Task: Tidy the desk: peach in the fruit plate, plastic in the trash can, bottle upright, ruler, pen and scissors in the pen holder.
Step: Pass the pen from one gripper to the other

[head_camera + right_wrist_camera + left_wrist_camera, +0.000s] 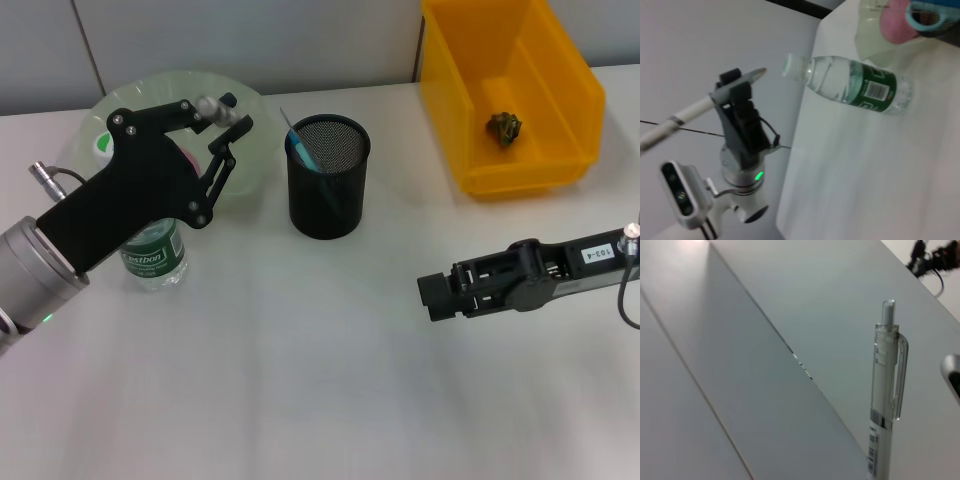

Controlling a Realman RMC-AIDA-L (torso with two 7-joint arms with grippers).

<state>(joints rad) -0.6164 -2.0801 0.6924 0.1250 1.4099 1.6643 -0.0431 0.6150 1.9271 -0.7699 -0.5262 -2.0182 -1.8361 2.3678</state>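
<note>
- gripping a pen point(212, 106) in the left gripper point(228, 135), fingers pinched on the barrel, the whole claw raised above the table point(320, 380) and hanging over the near edge of the fruit plate point(250, 110).
- showing in the left wrist view as a clear pen with a clip point(886, 390), running lengthwise against the grey wall panels.
- appearing in the right wrist view too, the left gripper point(737, 97) clamping the pen point(705, 105) with the tip poking out beyond the fingers.
- standing upright just below the left arm, a bottle point(155, 258) with a green label, close to the front of the fruit plate; seen from the right wrist view as a clear bottle point(850, 85) with a white cap.
- lying in the pale green plate point(875, 35), a pink peach point(897, 25), with a blue scissor-like handle point(932, 12) in the pen holder beside it.
- sitting right of the plate, a black mesh pen holder point(328, 176), with a blue-tipped item point(303, 148) leaning inside; cannot tell whether ruler or something else.
- resting at the back right, a yellow trash can point(510, 95) holding a dark crumpled piece of plastic point(504, 127).
- hovering low over the table on the right, the right gripper point(432, 298), pointing toward the left; cannot tell how wide the claw is.
</note>
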